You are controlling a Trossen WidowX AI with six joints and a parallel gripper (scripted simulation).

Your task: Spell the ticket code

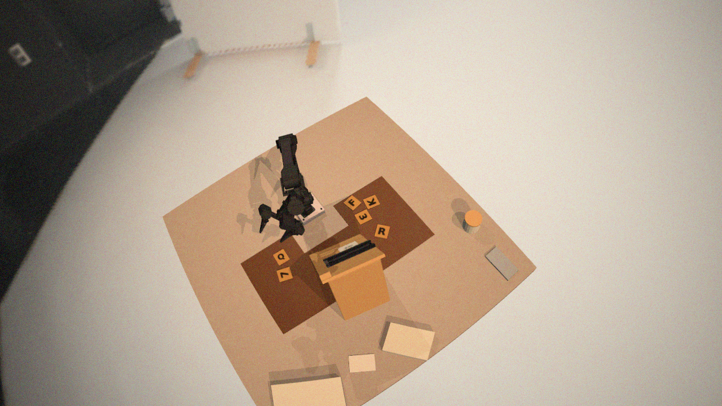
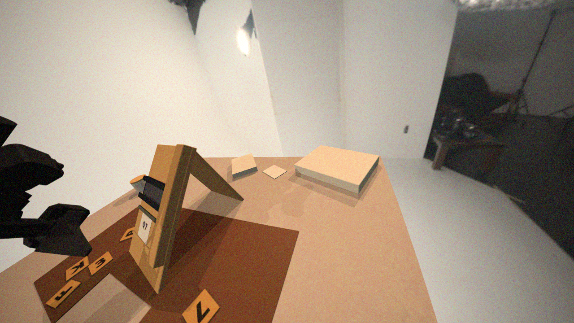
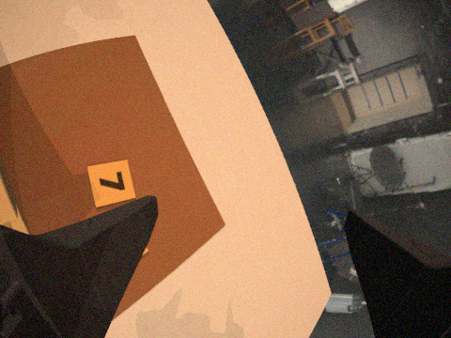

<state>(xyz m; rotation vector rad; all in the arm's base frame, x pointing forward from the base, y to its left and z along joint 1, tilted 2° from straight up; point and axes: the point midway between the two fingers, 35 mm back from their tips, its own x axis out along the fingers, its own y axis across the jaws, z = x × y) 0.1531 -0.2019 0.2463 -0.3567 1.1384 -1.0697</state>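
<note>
Top view: the black arm's gripper (image 1: 274, 226) hangs over the counter (image 1: 444, 282) w/ fingers spread wide, nothing between them. It sits just off the near edge of the dark brown mat (image 1: 282, 308), close to the Q tile (image 1: 281, 256) and the 7 tile (image 1: 284, 274), which lie side by side on the mat's left part. The orange board (image 1: 358, 292) stands mid-mat, its black letter rail (image 1: 349, 254) across the top face — no tile visible in it. On the mat's right part: F tile (image 1: 351, 203), K tile (image 1: 371, 202), 3 tile (image 1: 362, 217), R tile (image 1: 382, 231). Further right, an orange-topped can (image 1: 472, 220) and a grey block (image 1: 501, 262); three pale boxes sit along the lower edge.

Exterior view: the board leans on a rear prop; the white ticket (image 2: 144, 227) is fixed to its face below the rail and reads "Q7". Gripper enters at far left, above the K and 3 tiles. The 7 tile lies at the bottom edge.

Wrist view: two dark fingers frame the shot, well apart. The 7 tile lies flat on the mat — just above the left finger's tip, untouched.
</note>
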